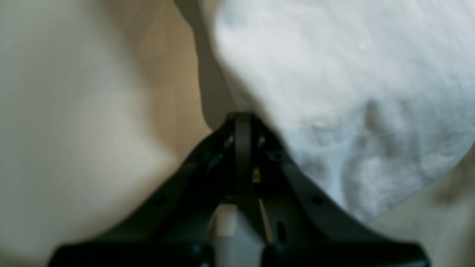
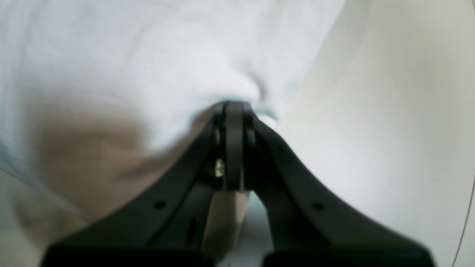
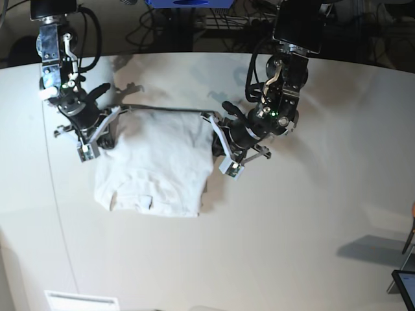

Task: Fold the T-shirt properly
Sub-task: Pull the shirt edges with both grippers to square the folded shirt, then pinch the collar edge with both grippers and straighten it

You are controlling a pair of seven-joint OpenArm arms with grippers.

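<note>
The white T-shirt [image 3: 155, 162] lies on the pale table, its lower part flat and its far edge lifted and stretched between my two grippers. My right gripper [image 3: 118, 110], on the base view's left, is shut on the shirt's far left corner. In the right wrist view the cloth [image 2: 148, 55] bunches at the shut fingertips [image 2: 233, 105]. My left gripper [image 3: 211, 120], on the base view's right, is shut on the far right corner. In the left wrist view the cloth [image 1: 334, 92] hangs to the right of the shut tips [image 1: 243, 116].
The curved far table edge [image 3: 194, 55] has cables and a blue object [image 3: 188, 3] behind it. A white paper strip [image 3: 81, 300] lies at the front left. A dark screen corner [image 3: 405, 288] shows at the front right.
</note>
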